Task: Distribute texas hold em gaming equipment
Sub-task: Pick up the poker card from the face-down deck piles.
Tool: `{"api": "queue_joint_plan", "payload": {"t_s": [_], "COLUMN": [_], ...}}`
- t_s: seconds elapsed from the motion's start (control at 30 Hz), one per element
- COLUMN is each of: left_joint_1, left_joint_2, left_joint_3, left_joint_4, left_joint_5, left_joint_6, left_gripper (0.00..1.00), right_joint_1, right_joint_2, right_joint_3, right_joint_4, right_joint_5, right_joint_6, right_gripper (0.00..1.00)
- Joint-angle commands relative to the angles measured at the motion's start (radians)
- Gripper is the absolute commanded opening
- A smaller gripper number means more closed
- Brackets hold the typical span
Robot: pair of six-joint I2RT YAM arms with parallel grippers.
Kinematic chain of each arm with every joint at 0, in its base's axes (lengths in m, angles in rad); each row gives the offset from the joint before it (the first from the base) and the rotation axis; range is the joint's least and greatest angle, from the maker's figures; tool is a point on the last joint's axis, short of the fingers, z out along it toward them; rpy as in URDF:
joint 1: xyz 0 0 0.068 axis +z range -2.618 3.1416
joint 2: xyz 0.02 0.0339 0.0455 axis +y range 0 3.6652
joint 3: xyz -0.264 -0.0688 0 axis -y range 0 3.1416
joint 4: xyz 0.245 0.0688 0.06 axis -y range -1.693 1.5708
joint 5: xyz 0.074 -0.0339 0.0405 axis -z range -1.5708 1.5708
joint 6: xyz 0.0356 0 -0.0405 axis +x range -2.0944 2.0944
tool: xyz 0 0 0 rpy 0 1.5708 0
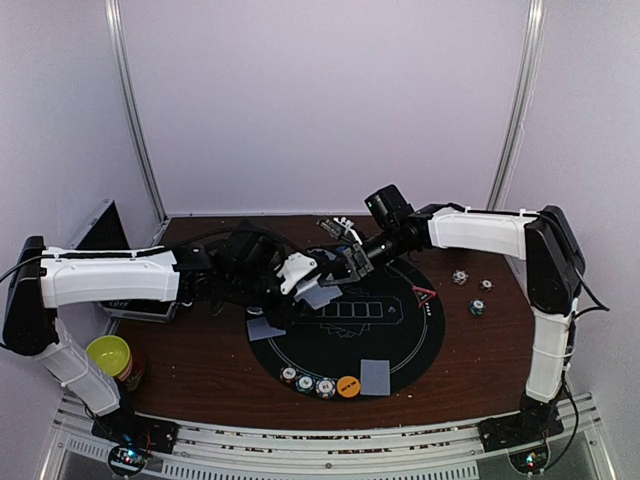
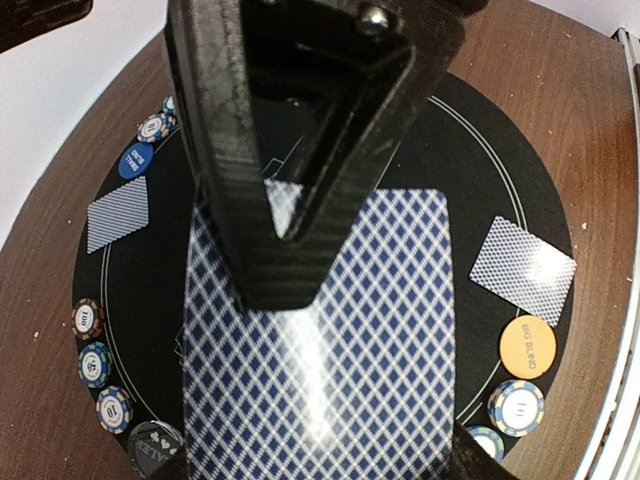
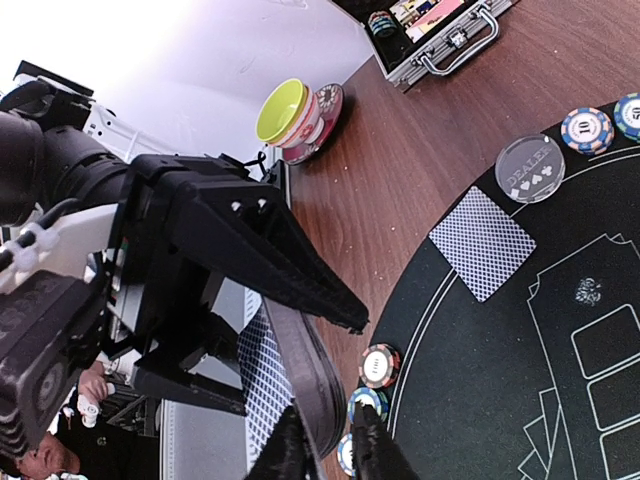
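My left gripper (image 1: 308,280) is shut on a deck of grey-blue-backed playing cards (image 2: 320,350), held above the black round mat (image 1: 410,345). My right gripper (image 3: 328,455) straddles the deck's edge (image 3: 312,385). Its jaws are narrow, with one fingertip (image 3: 288,452) against the cards and a slim gap at the other. Three single cards (image 1: 265,328) (image 1: 375,375) lie face down on the mat. Striped chips (image 1: 305,382) and an orange button (image 1: 348,386) line its near rim. A blue button (image 2: 136,160) and a red triangle marker (image 1: 425,295) also rest on the mat.
A yellow-green bowl (image 1: 108,355) sits at the near left on a stack of cups. An open metal case (image 3: 440,30) stands at the table's far left. Three loose chips (image 1: 478,307) lie right of the mat. A clear dealer button (image 3: 530,168) rests on the mat's rim.
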Motion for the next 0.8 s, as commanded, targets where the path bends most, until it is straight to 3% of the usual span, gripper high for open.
{"api": "queue_joint_plan", "payload": {"t_s": [0.0, 0.3, 0.57, 0.67, 0.77], "left_joint_1": [-0.009, -0.009, -0.009, -0.009, -0.009], "left_joint_2": [-0.020, -0.017, -0.018, -0.021, -0.022], "left_joint_3": [0.011, 0.011, 0.011, 0.011, 0.010], "left_joint_4": [0.069, 0.070, 0.070, 0.071, 0.073], "left_joint_5": [0.027, 0.029, 0.023, 0.014, 0.008], "left_joint_6": [0.008, 0.008, 0.007, 0.003, 0.000], "left_gripper": [0.60, 0.60, 0.60, 0.60, 0.60], "right_joint_1": [-0.025, -0.029, -0.044, -0.082, -0.129], "right_joint_2": [-0.028, 0.033, 0.067, 0.046, -0.020], "right_joint_3": [0.056, 0.227, 0.293, 0.263, 0.145], "right_joint_4": [-0.123, -0.472, -0.584, -0.518, -0.287], "right_joint_5": [0.025, 0.003, -0.011, -0.045, -0.064], "right_joint_6": [-0.083, -0.350, -0.425, -0.373, -0.193], "right_gripper": [0.14, 0.00, 0.00, 0.00, 0.00]}}
